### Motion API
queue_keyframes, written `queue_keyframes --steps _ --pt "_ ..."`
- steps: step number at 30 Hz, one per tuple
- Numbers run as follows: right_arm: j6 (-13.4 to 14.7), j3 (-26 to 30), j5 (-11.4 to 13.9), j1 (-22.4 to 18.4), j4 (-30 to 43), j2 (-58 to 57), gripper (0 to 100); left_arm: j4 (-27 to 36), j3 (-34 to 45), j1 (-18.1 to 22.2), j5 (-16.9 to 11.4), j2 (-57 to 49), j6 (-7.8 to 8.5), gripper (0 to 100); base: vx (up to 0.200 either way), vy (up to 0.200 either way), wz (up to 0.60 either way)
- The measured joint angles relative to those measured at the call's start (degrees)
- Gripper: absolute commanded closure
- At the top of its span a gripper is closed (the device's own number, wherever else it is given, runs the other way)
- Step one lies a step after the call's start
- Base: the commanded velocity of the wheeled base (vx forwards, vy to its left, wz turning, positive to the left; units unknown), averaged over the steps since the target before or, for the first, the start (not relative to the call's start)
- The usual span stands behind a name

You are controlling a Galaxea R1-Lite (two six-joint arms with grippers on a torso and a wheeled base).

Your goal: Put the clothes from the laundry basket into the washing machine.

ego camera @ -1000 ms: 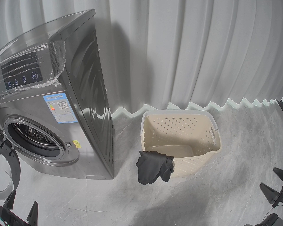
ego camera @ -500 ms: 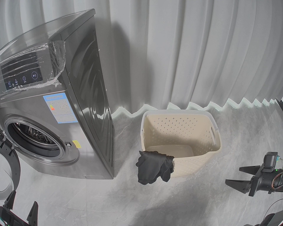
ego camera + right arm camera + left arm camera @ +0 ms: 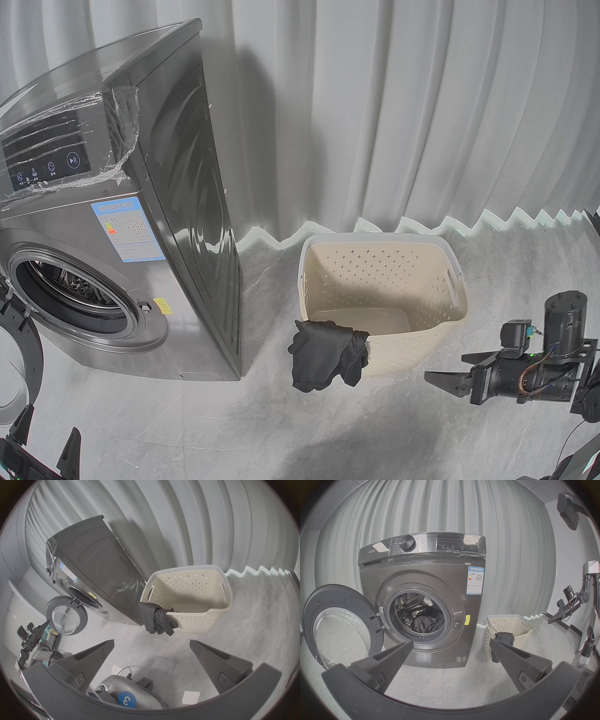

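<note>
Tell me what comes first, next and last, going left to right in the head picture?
Grey metal washing machine → dark grey cloth garment → cream perforated plastic laundry basket → black right gripper.

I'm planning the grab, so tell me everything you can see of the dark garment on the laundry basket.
The dark garment is charcoal, soft-looking cloth, bunched in loose folds. It hangs over the near rim of the cream laundry basket, at the corner nearest the washing machine, mostly outside, down the wall. Whether its end reaches the floor is unclear. Nothing else touches it.
</note>
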Motion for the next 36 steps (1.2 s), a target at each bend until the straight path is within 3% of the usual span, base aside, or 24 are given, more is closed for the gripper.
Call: queue_keyframes --steps 4,8,15,24,36 --pt "2.68 -0.50 -4.33 3.69 -4.79 5.72 0 0.02 0.00 0.00 0.00 0.00 -0.02 0 0.000 0.000 0.00" --pt "3.90 -1.40 -6.42 5.64 -8.13 11.42 0 0.00 0.00 0.00 0.00 0.00 -0.05 0 0.000 0.000 0.00" --pt "5.14 -2.58 -7.58 7.25 -18.47 21.57 0 0.00 0.00 0.00 0.00 0.00 -0.09 0 0.000 0.000 0.00" --pt "6.47 -6.03 -11.07 8.59 -32.16 36.28 0 -0.02 0.00 0.00 -0.01 0.00 -0.09 0 0.000 0.000 0.00" --pt "7.90 -16.29 -11.79 9.47 -33.09 47.14 0 -0.02 0.00 0.00 0.00 0.00 -0.05 0 0.000 0.000 0.00"
